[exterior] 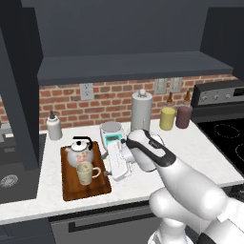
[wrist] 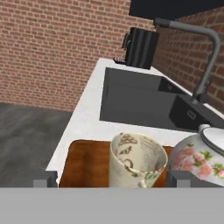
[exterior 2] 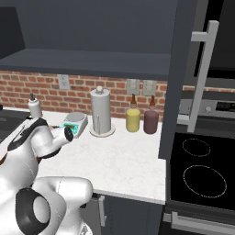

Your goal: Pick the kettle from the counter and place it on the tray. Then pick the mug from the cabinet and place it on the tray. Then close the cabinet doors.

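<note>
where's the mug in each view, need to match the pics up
left base view: the mug stands on the tray, lower left, in front of the kettle.
right base view: I can't make it out; the arm covers the lower left.
hand view: bottom centre, on the tray, kettle to its right.
Shared landmark: the brick wall.

Kettle sits on the far half of the tray, mug just in front of it, nearer us. Tray lies left on the surface; scale right of it, paper-towel roll behind, two canisters further right.
</note>
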